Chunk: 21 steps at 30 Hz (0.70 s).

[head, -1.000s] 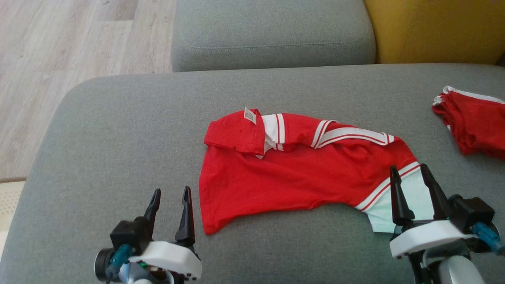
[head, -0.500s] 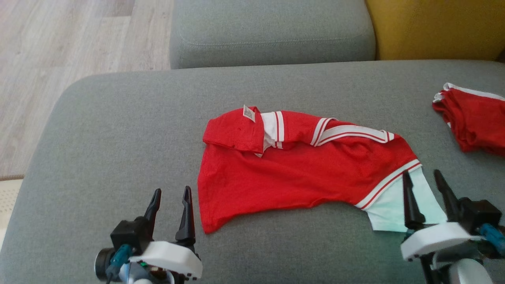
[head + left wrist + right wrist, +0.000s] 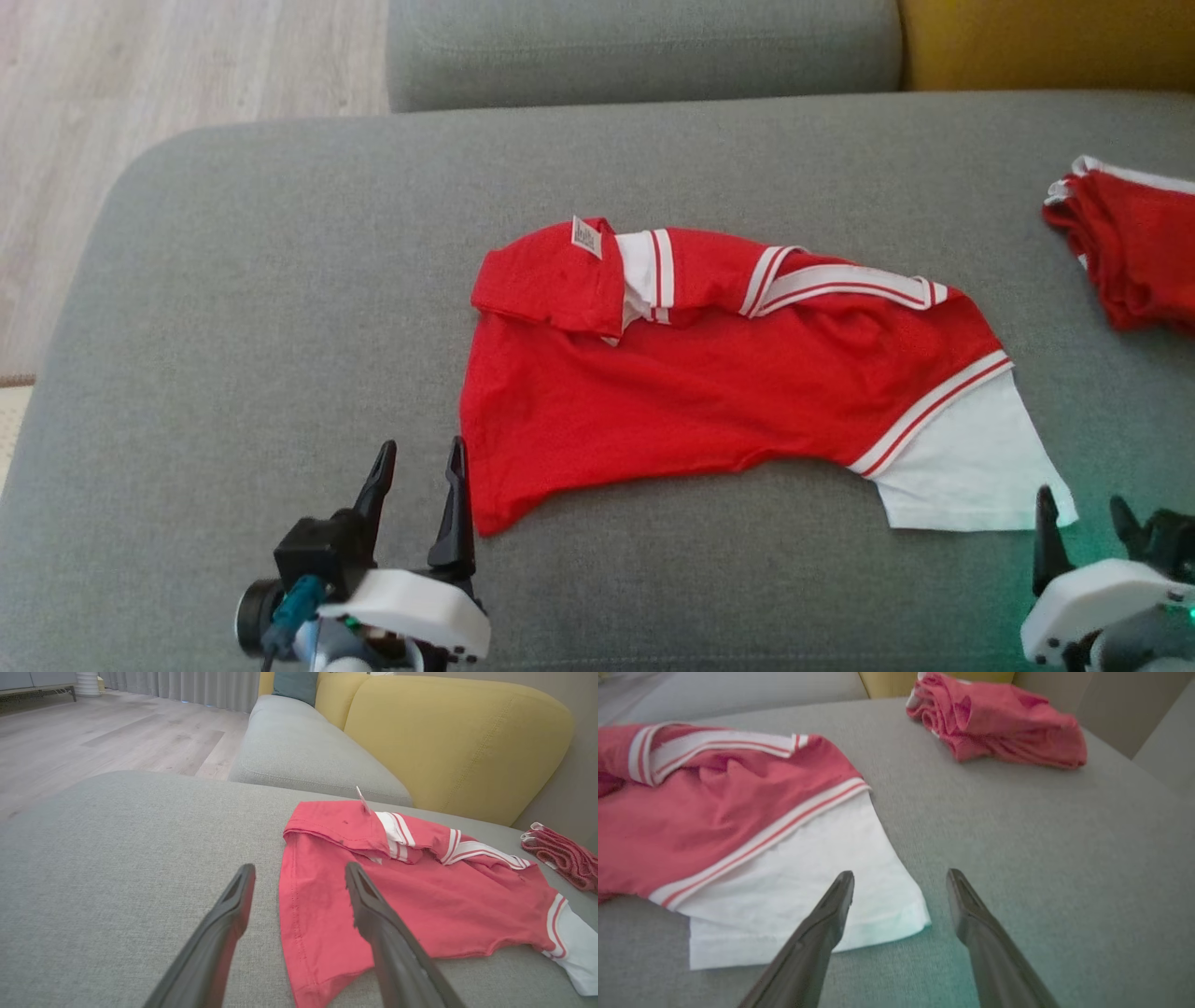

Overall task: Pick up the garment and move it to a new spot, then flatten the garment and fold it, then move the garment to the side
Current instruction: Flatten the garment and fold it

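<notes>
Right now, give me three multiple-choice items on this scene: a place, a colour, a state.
1. Where does the folded red pile lie?
A. on the floor
B. on the grey cushion, to the robot's right of the spread garment
C. on top of the spread garment

2. What colour is the garment's end panel nearest the right jaws?
A. yellow
B. blue
C. white

3. How do the two pairs of jaws stand?
A. both open, gripping nothing
B. left jaws shut on the garment
C. right jaws shut on the panel

Answers:
B: the pile sits apart, near the cushion's right edge.
C: beyond the stripes the panel is plain white.
A: both wrist views show them spread wide, clamping nothing.
</notes>
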Motion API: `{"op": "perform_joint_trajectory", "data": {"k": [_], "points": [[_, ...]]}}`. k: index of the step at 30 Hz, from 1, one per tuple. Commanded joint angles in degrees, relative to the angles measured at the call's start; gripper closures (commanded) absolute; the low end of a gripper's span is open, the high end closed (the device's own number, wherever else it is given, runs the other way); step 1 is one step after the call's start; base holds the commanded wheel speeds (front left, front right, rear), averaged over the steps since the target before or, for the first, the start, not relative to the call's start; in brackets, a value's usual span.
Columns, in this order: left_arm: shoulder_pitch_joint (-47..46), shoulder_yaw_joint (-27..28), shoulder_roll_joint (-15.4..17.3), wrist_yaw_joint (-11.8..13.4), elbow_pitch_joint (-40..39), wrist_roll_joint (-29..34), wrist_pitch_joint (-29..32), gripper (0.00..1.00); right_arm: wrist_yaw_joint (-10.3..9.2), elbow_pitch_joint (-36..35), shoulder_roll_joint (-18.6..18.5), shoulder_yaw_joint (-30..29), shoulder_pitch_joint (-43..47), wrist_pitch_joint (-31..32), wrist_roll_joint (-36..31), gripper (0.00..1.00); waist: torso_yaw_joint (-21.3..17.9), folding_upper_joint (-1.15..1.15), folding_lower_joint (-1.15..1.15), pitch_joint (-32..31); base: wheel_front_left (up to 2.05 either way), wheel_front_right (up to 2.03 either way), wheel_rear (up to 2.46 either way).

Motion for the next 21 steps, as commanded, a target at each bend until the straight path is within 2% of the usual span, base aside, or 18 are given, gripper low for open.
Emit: {"op": "perform_joint_trajectory", "data": {"k": [1, 6, 12, 21], "points": [[-2.72, 1.38, 0.00, 0.23, -1.91, 0.06, -0.71, 0.00, -0.04, -0.94, -0.41, 0.93, -1.66, 0.13, -0.05, 0.00, -0.10, 0.00, 0.00, 0.82, 0.00, 0.00, 0.00], [-3.28, 0.98, 0.00, 0.15, -1.95, 0.14, -0.71, 0.00, -0.04, 2.90, -0.41, 0.92, -5.00, 1.95, 2.73, 0.00, -0.10, 0.00, 0.00, 2.27, 0.00, 0.00, 0.00], [-3.64, 0.51, -0.01, 0.01, -1.86, 0.31, -0.71, 0.00, -0.04, 4.73, -0.41, -0.65, -7.55, 3.43, 0.18, 0.00, 0.74, 0.00, 0.00, 2.91, 0.00, 0.00, 0.00], [-3.24, 0.34, -0.01, 0.38, -2.25, 0.15, -0.71, 0.00, -0.04, 4.99, -0.41, -2.68, -6.27, 2.95, -1.02, 0.00, 1.32, 0.00, 0.00, 3.17, 0.00, 0.00, 0.00]]}}
